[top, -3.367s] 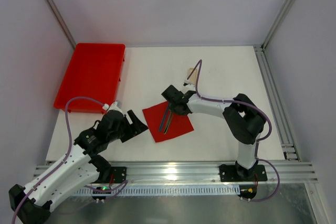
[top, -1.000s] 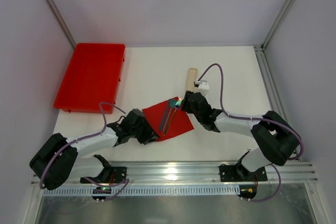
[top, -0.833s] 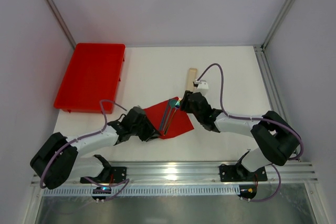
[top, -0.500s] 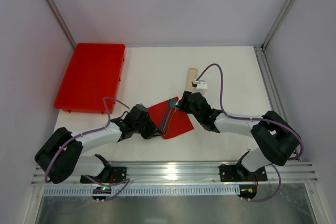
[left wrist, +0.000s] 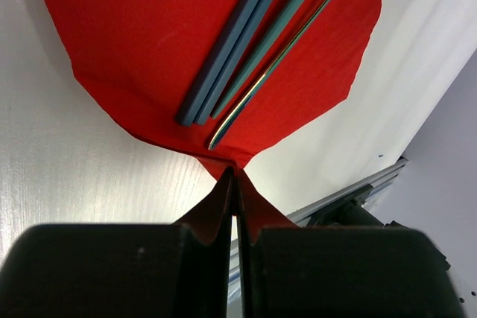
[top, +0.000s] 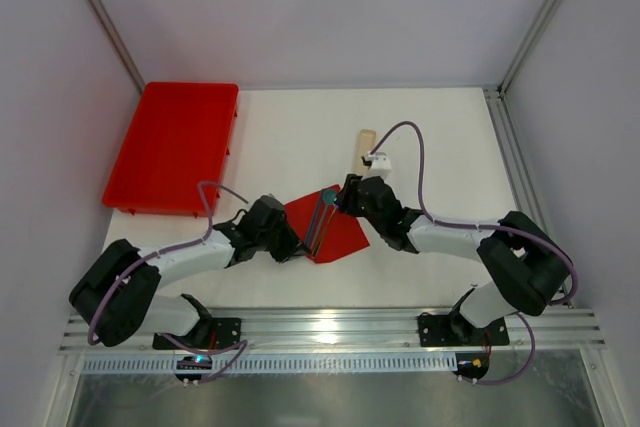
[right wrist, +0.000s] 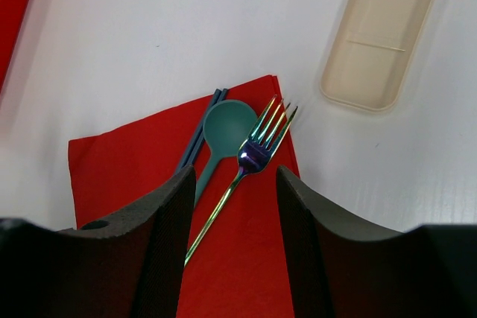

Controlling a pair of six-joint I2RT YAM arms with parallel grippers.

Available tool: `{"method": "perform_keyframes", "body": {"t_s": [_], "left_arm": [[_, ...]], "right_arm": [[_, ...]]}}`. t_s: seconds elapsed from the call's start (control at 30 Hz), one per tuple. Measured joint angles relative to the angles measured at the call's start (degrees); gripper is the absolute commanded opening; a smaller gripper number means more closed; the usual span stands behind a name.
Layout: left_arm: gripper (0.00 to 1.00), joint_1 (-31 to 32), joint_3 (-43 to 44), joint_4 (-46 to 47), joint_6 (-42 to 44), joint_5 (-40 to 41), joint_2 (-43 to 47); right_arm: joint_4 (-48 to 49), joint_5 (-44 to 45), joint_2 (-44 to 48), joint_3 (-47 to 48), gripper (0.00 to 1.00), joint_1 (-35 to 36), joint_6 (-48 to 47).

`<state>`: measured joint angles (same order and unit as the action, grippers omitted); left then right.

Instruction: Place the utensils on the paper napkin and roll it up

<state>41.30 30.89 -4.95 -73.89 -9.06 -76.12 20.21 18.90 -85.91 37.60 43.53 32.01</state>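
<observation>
The red paper napkin (top: 340, 234) lies near the table's front middle. The utensils (top: 320, 217) rest on it side by side: a teal spoon (right wrist: 226, 129), an iridescent fork (right wrist: 256, 153) and dark blue chopsticks (right wrist: 201, 136). My left gripper (top: 291, 246) is at the napkin's near-left corner and shut on that corner (left wrist: 235, 173), which is pulled up off the table. The utensil handles (left wrist: 250, 50) end just beyond the pinch. My right gripper (right wrist: 235, 210) hovers open over the napkin's far corner, the fork's stem between its fingers (right wrist: 168, 236) without touching them.
A big red tray (top: 170, 147) sits at the back left. A pale beige oblong case (top: 364, 149) lies just beyond the right gripper, also in the right wrist view (right wrist: 384, 27). The metal rail (top: 330, 327) runs along the near table edge.
The left gripper has shut on the napkin's corner and slid right, lifting that corner toward the utensils. The right arm has risen and its gripper has opened.
</observation>
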Motion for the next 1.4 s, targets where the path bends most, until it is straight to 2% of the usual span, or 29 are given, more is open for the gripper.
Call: {"method": "perform_keyframes", "body": {"t_s": [1.1, 1.3, 1.4], "left_arm": [[0.04, -0.9, 2.5, 0.7, 1.7, 2.5, -2.8], [0.07, -1.9, 2.5, 1.5, 2.3, 2.3, -3.0], [0.09, -2.5, 2.5, 1.7, 2.4, 2.3, -3.0]], "right_arm": [[2.5, -4.2, -0.7, -0.1, 0.51, 1.1, -0.7], [1.8, -7.9, -0.6, -0.1, 0.43, 2.4, -1.5], [0.7, -10.0, 0.8, -0.4, 0.35, 2.9, -1.6]]}}
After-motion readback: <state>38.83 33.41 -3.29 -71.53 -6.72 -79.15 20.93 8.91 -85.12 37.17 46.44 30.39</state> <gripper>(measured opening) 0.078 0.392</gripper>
